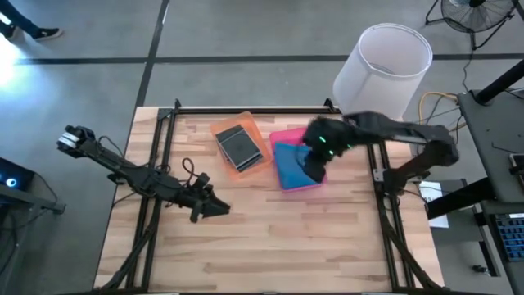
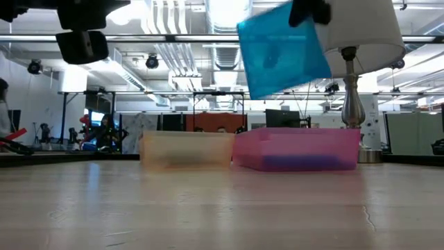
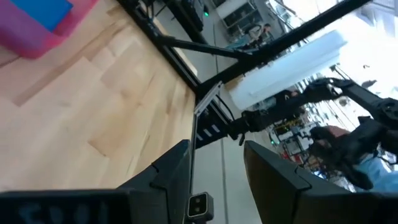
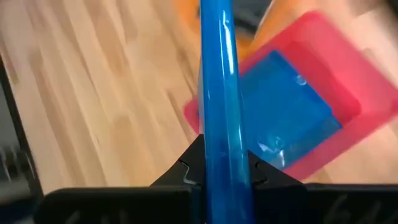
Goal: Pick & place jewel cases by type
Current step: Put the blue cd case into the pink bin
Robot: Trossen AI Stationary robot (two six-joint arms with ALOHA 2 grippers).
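The right end effector (image 4: 221, 168) clenches a thin bright blue plastic jewel case (image 4: 219, 81) edgewise above the pink plastic tray (image 1: 286, 138) near the worktop's far edge, likely for dropping onto the blue case (image 4: 289, 106) inside. The left end effector (image 3: 217, 168) idles, fingers parted, empty.

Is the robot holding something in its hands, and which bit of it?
The right hand pinches a blue jewel case by one edge, above the pink tray. The left hand is open and holds nothing.
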